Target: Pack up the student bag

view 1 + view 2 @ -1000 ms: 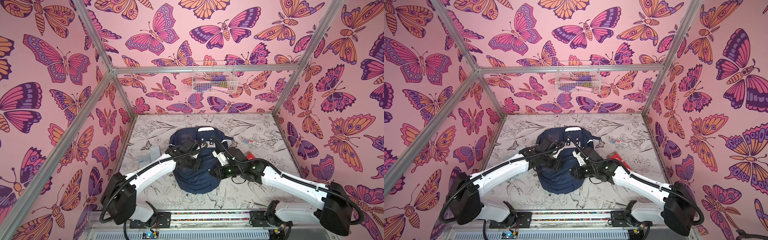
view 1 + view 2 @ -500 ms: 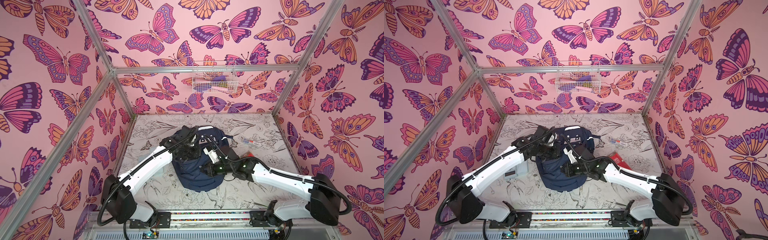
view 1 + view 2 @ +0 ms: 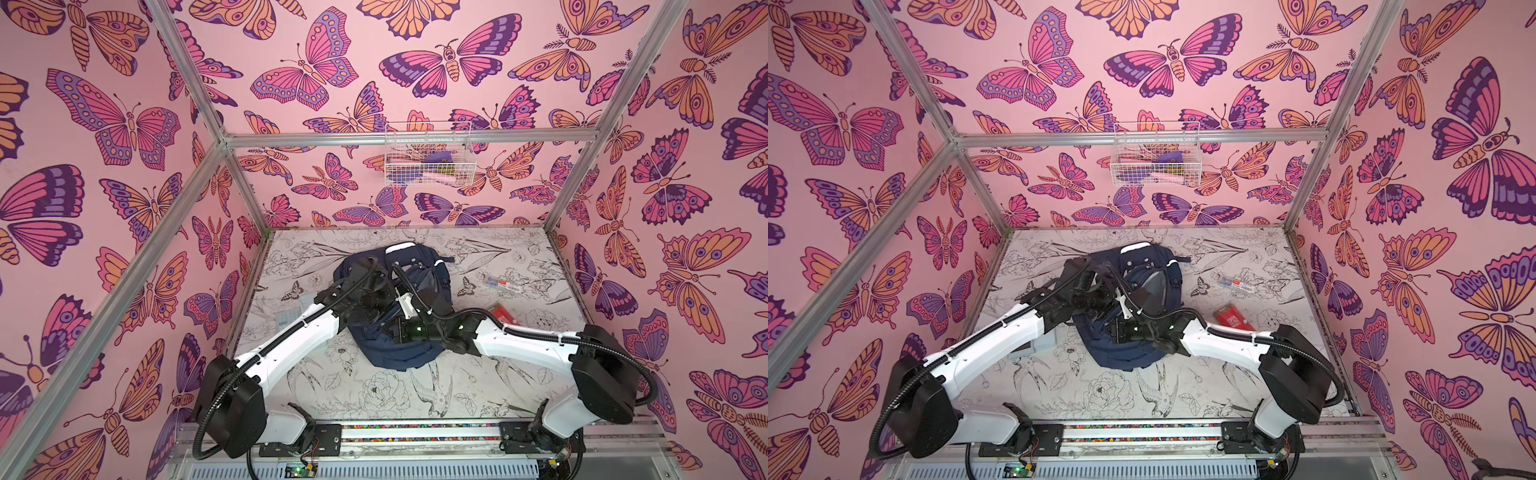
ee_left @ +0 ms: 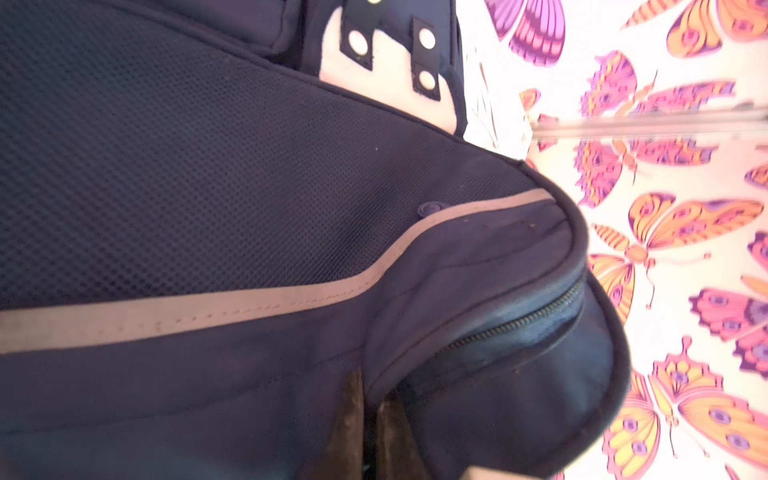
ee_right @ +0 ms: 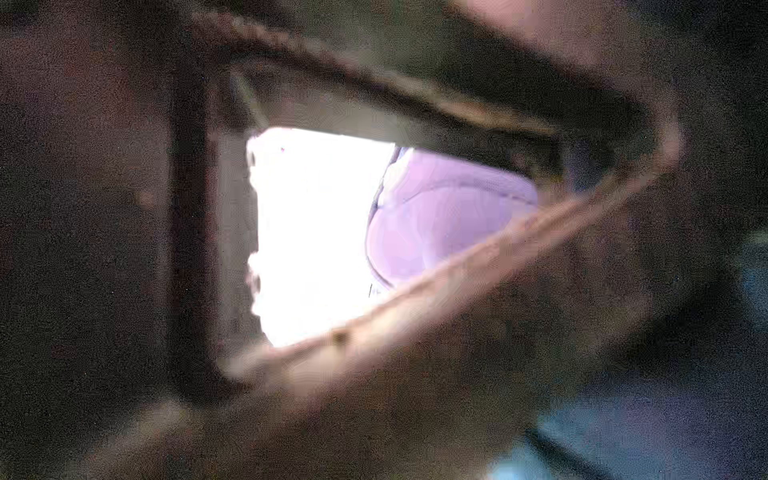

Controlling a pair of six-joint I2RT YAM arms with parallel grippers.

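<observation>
**Left fingers** (image 4: 360,411): drawn narrow, pinching a fold of navy fabric just beside a zip of the student bag (image 4: 208,187). A pale stripe and a mesh panel run on past the tips.

**Right fingers** (image 3: 390,329): closed, close beside the left pair, over the bag's middle. The right wrist view is dark and blurred, showing only fabric edges round a bright gap. They seem to be pressed into the bag, but what they grip cannot be told.

**Student bag** (image 3: 395,357): lies on the middle of the floral surface (image 3: 374,395), directly under both sets of fingers. Its white-patch end points away from them toward the rear wall, and its rounded end points toward the arm bases.

**Red packet** (image 3: 503,313): on the surface, out past the right fingers on their arm's side, apart from the bag.

**Clear slim pack with red label** (image 3: 500,284): just beyond the packet, nearer the rear wall.

**Pale grey flat item** (image 3: 286,318): outward of the left fingers, partly hidden by that arm.

**Wire basket** (image 3: 428,166): hung on the rear wall, well apart from both fingers, holding purple and pink pieces.
</observation>
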